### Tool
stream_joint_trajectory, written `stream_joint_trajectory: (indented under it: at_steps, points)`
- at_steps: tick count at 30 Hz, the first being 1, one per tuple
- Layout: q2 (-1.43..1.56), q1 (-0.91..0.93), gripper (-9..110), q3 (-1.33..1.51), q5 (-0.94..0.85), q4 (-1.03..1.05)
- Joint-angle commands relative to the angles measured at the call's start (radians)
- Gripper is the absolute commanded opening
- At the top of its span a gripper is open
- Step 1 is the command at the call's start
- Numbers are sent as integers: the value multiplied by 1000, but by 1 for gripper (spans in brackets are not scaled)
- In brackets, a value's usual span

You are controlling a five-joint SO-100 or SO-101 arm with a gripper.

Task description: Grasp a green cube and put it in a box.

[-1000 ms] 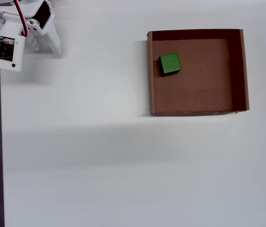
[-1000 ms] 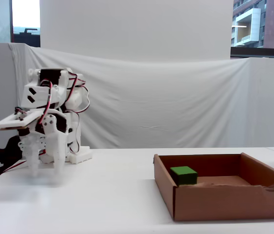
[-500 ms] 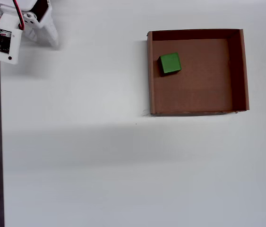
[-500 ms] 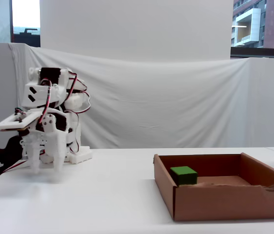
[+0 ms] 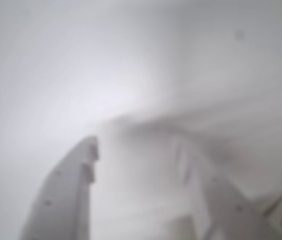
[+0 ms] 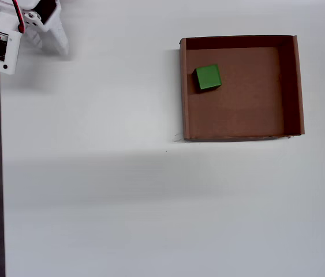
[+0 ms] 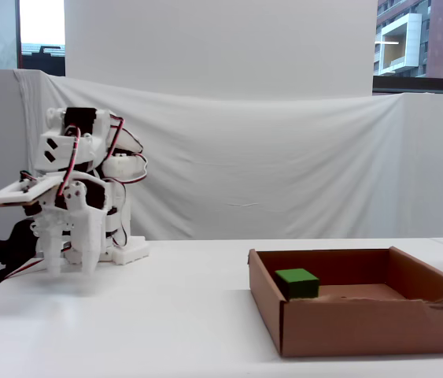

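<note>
Overhead view: green cube (image 6: 208, 77) lies on the floor of the box (image 6: 289, 86), in the upper-left part, just beside the left wall and apart from the top wall. Box sits on the white table (image 6: 122, 190), right of centre, near the top edge. Arm (image 6: 21, 26) is folded at the top-left corner of the table, well apart from the box; a small circuit board w/ red wiring shows on it.

Fixed view: cube (image 7: 297, 283) rests flat inside the box (image 7: 363, 327), near its left wall; top face level. Gripper (image 7: 70, 266) points down, tips just above the table surface near the arm's base, far left of the box. Fingers (image 7: 90, 256) are apart w/ a clear gap, nothing between them. White cloth backdrop (image 7: 284, 165) behind the table.

Wrist view: heavily blurred; two pale fingers (image 5: 68, 195) rise from the bottom edge, spread, over a white surface. No cube or box visible here.
</note>
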Motion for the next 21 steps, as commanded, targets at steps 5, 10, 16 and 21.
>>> stream_joint_trajectory:
  at_steps: [5, 10, 16, 21]
  points:
    - [28, 9, 21, -5, -6, 51]
    - [46, 21, 21, -5, 3, 83]
    - [72, 18, 21, -5, 8, 95]
    - [72, 14, 21, -5, 14, 95]
